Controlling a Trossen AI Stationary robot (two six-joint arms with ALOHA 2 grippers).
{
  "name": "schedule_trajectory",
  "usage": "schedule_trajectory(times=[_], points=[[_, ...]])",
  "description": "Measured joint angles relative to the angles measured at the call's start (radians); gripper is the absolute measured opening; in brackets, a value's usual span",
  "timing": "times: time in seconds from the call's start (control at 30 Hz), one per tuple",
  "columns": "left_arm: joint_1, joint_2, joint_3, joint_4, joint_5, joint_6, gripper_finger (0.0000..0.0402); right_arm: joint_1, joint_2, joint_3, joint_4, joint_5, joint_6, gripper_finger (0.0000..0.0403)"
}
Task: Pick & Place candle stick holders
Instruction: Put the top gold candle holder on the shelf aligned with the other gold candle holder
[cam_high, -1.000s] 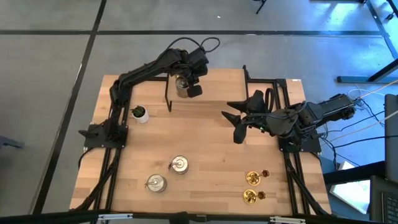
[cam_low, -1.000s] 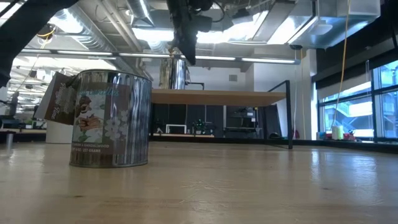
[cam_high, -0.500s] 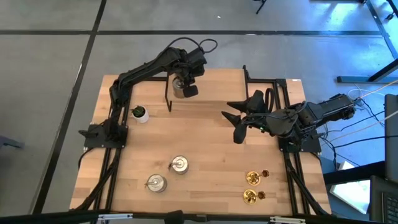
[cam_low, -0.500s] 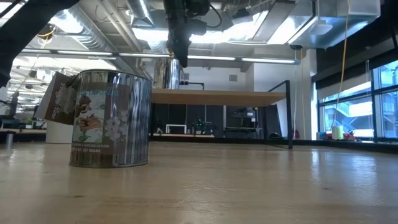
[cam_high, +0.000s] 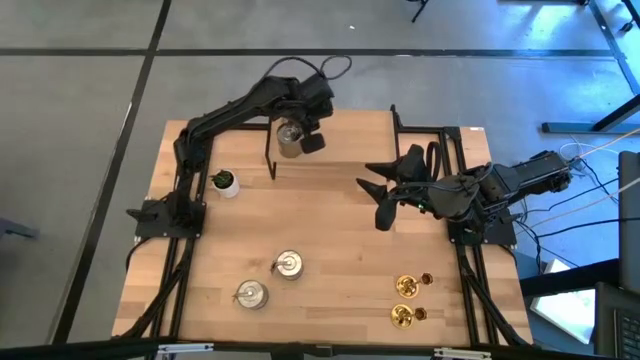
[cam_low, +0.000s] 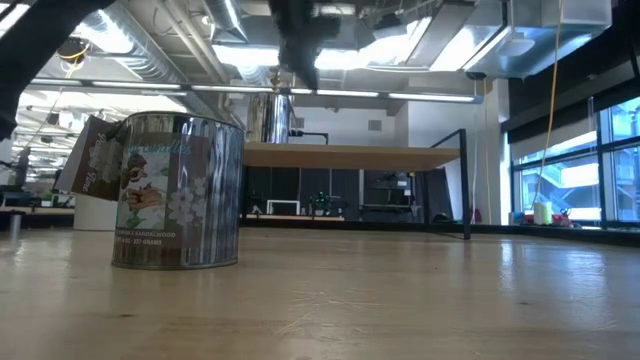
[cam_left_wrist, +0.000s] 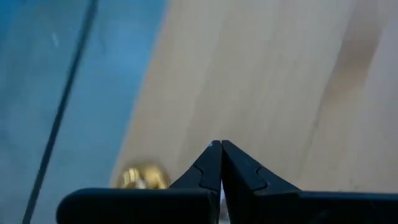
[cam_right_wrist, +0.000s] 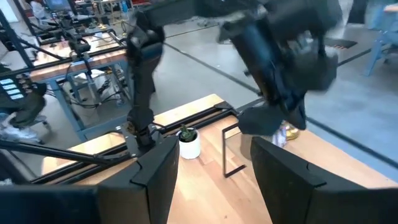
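One squat silvery candle tin stands on the raised wooden shelf (cam_high: 350, 135) at the table's far side. My left gripper (cam_high: 312, 143) (cam_left_wrist: 219, 149) hangs shut just above it and to its right, with nothing between its fingers. A gold holder (cam_left_wrist: 142, 177) shows beside the fingers in the left wrist view. Two more silvery tins (cam_high: 288, 264) (cam_high: 250, 295) stand near the table's front, left of centre. Two gold holders (cam_high: 405, 287) (cam_high: 403, 316) are at the front right. My right gripper (cam_high: 385, 195) (cam_right_wrist: 214, 180) waits open above the table's right half.
A small white pot with a green plant (cam_high: 225, 182) (cam_right_wrist: 189, 144) stands at the table's left. The shelf rests on thin black legs (cam_high: 270, 160). The silvery tin (cam_low: 178, 190) nearest the low camera fills that view's left side.
My left gripper, shut throughout, went toward the table's left against the silvery tin on the shelf. The tin slid a little to the left. Then the gripper rose clear of it. The right arm kept still.
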Motion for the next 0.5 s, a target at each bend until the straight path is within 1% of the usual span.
schedule_trajectory(times=[0.07, 0.13, 0.23, 0.3, 0.37, 0.5], points=[[-0.007, -0.045, 0.000, 0.097, 0.070, -0.023, 0.0002, 0.007, 0.000, 0.000, 0.000, 0.026, -0.009, 0.0204], [-0.016, -0.093, 0.000, 0.184, 0.167, -0.070, 0.0002, 0.015, -0.001, 0.000, 0.000, 0.050, -0.016, 0.0204], [-0.041, -0.165, 0.000, 0.242, 0.275, -0.138, 0.0002, 0.022, -0.006, 0.000, 0.000, 0.071, -0.018, 0.0204], [-0.069, -0.206, 0.000, 0.227, 0.340, -0.167, 0.0002, 0.026, -0.012, 0.000, 0.000, 0.088, 0.001, 0.0204], [-0.100, -0.240, 0.000, 0.173, 0.391, -0.181, 0.0002, 0.026, -0.013, 0.000, 0.000, 0.103, 0.024, 0.0204], [-0.188, -0.284, 0.000, 0.035, 0.413, -0.182, 0.0002, 0.026, -0.013, 0.000, -0.008, 0.119, 0.081, 0.0204]])
